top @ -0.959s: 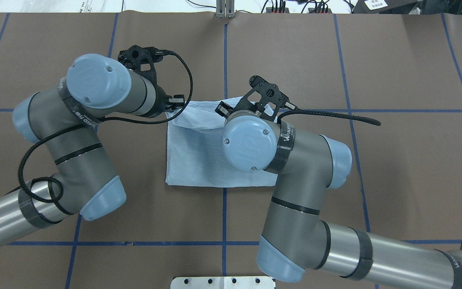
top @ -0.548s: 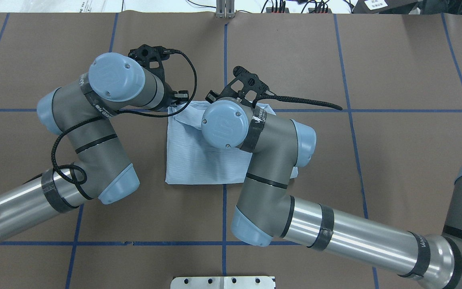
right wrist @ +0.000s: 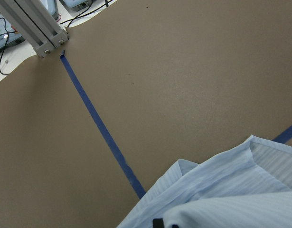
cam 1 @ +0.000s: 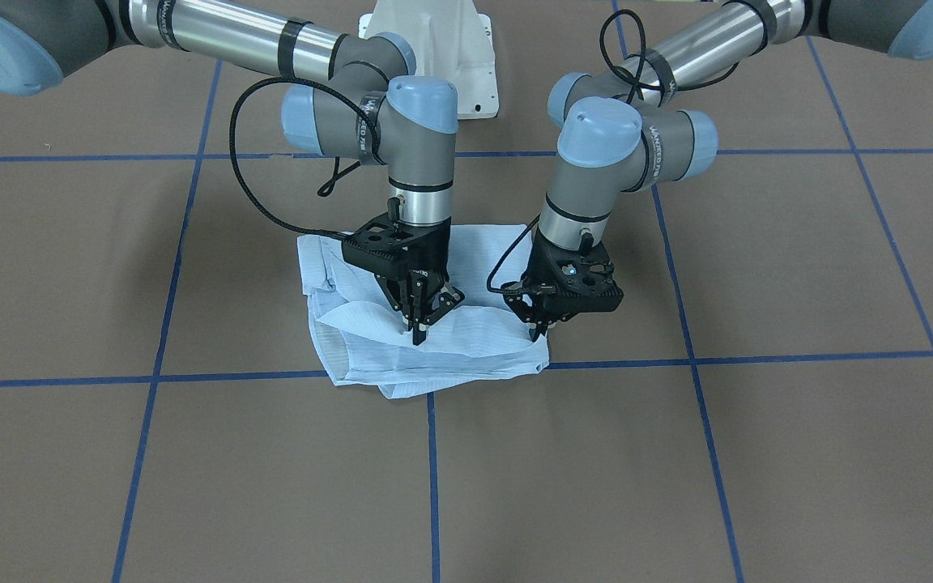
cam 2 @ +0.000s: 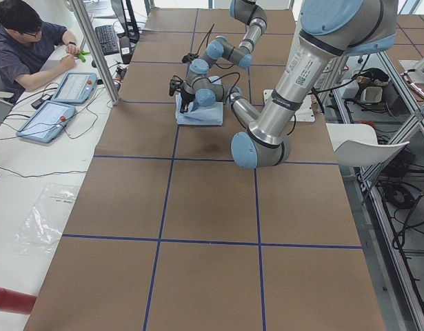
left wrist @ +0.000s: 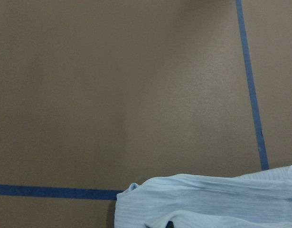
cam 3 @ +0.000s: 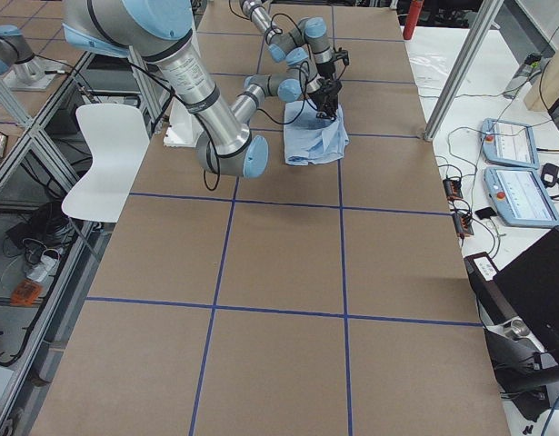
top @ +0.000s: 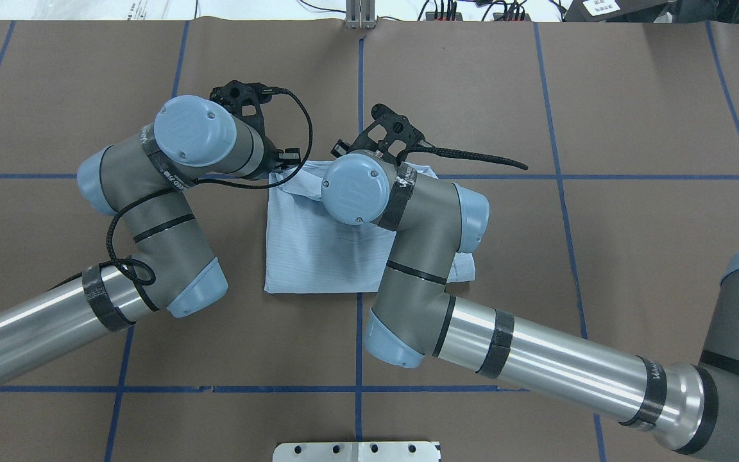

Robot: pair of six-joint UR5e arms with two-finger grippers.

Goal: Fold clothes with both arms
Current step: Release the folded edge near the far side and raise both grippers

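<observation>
The pale blue striped shirt (cam 1: 466,344) lies folded into a rough rectangle on the brown table (cam 1: 677,453); it also shows in the overhead view (top: 305,250). My right gripper (cam 1: 418,330) points down at a slant over the shirt's middle, fingers closed on a raised fold of cloth. My left gripper (cam 1: 537,328) stands at the shirt's far corner on my left side, fingertips pinched on the cloth edge. Both wrist views show shirt cloth (left wrist: 207,204) (right wrist: 221,190) at their lower edge. From overhead both grippers show, their fingertips mostly hidden.
Blue tape lines (top: 360,96) divide the table into squares. The white pedestal base (cam 1: 434,48) stands behind the shirt. An aluminium post (top: 360,16) rises at the far edge. A person (cam 2: 25,41) sits at a side desk with tablets (cam 2: 60,103).
The right arm has swung left across the shirt, lowering the held cloth toward the far edge. The left arm has shifted slightly right, still at the shirt's far left corner.
</observation>
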